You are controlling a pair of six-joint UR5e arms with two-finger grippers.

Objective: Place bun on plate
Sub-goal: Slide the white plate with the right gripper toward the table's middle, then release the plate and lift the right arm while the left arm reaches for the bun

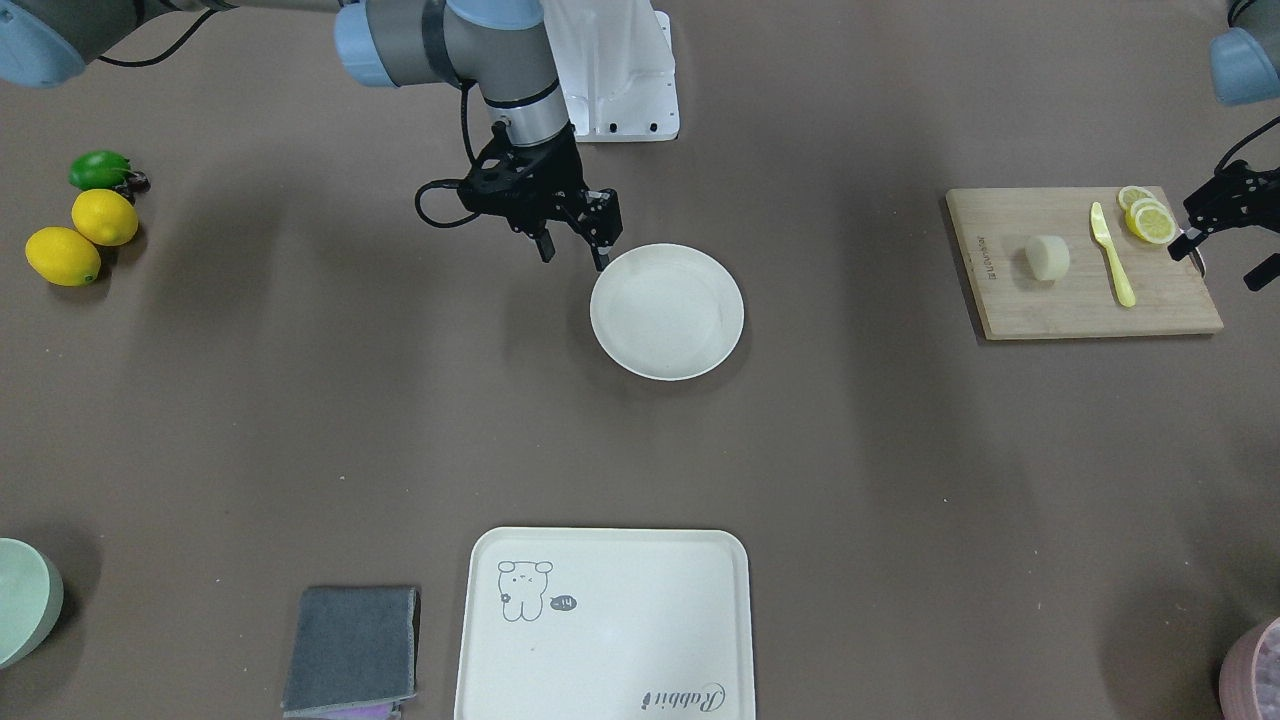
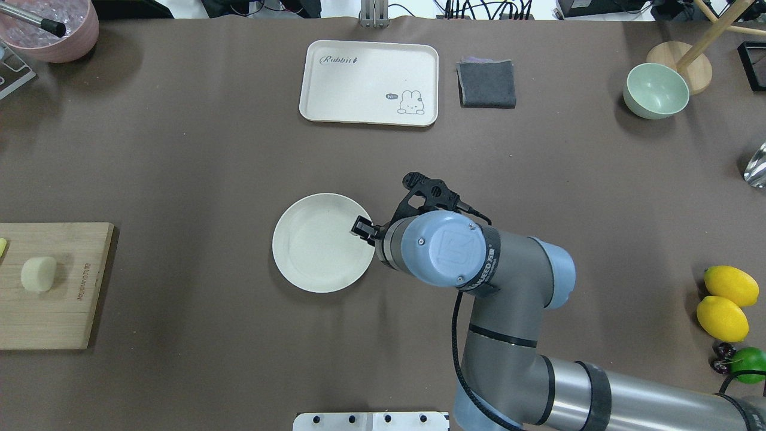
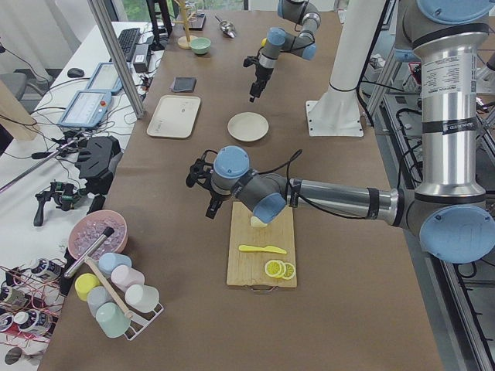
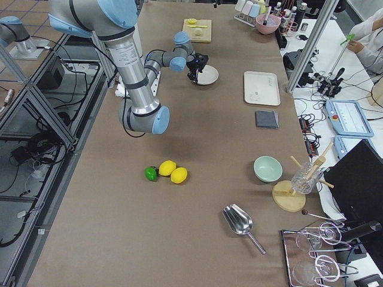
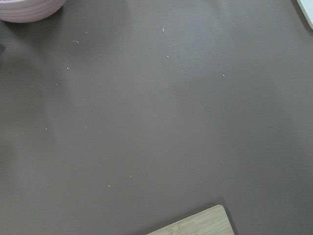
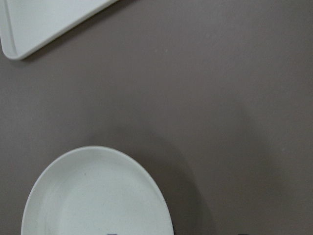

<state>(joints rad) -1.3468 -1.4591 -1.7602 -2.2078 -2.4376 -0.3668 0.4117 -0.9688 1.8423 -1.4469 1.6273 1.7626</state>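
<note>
The bun, a small pale lump, lies on the wooden cutting board. Well apart from it, near the table's middle, the round cream plate holds nothing. My right gripper hangs open over the plate's rim on the robot's side, with nothing between its fingers. My left gripper is raised beside the board's outer edge near the lemon slices, open and holding nothing. In the overhead view it is out of frame.
A yellow knife lies on the board beside the bun. A rabbit-printed tray and a grey cloth sit at the operators' edge. Lemons, a green bowl and a pink bowl stand at the table's ends.
</note>
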